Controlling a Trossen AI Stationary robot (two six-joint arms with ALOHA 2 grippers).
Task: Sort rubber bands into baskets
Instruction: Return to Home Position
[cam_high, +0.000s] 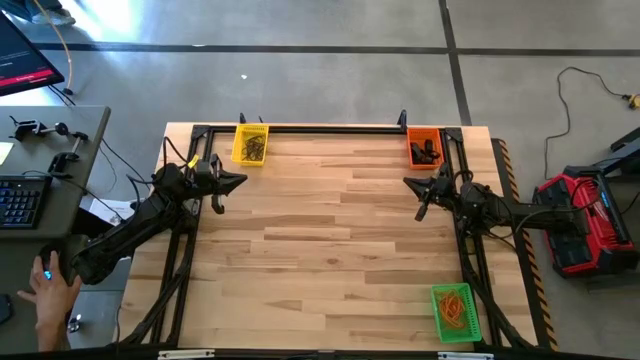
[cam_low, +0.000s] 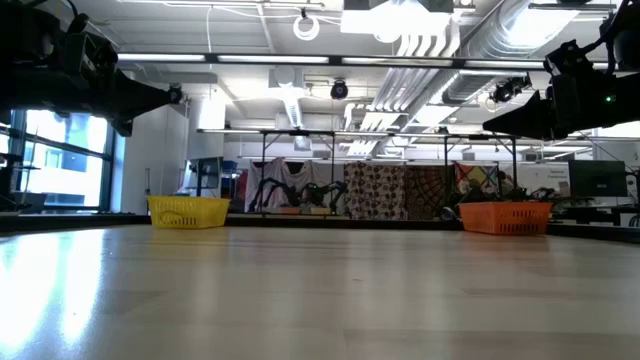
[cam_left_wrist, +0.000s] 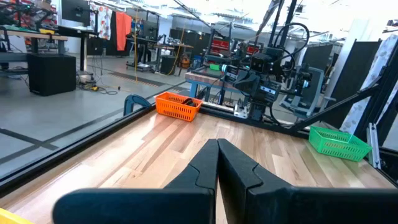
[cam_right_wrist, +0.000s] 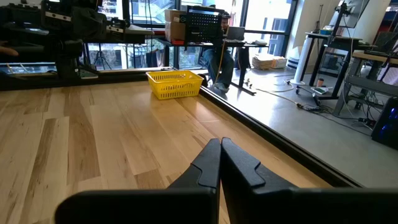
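From above, the wooden table (cam_high: 330, 250) carries three baskets at its edges. The yellow basket (cam_high: 250, 144) sits at the far left corner with dark rubber bands (cam_high: 256, 150) in it. The orange basket (cam_high: 424, 148) sits at the far right corner, also with dark bands inside. The green basket (cam_high: 453, 312) sits at the near right corner and holds orange rubber bands (cam_high: 455, 306). The left gripper (cam_high: 236, 183) hangs near the yellow basket, pointing toward the middle of the table. The right gripper (cam_high: 411, 184) hangs just below the orange basket, pointing toward the middle of the table. Off the table, a red and black case (cam_high: 580, 215) lies on the floor to the right. A person's hand (cam_high: 45, 290) shows at the lower left, near a desk with a keyboard (cam_high: 20, 200).

At table level, the yellow basket (cam_low: 188, 211) stands on the left and the orange one (cam_low: 505, 216) on the right, both along the far edge. Both arms hang dark above them, clear of the wood.

Past the left wrist, the two fingers (cam_left_wrist: 199, 171) are pressed together with nothing between them. Beyond them stand the orange basket (cam_left_wrist: 178, 106), the green basket (cam_left_wrist: 339, 142) and the right arm (cam_left_wrist: 267, 68).

Past the right wrist, the fingers (cam_right_wrist: 202, 168) likewise meet tip to tip, empty. The yellow basket (cam_right_wrist: 175, 83) sits ahead by the table's edge.
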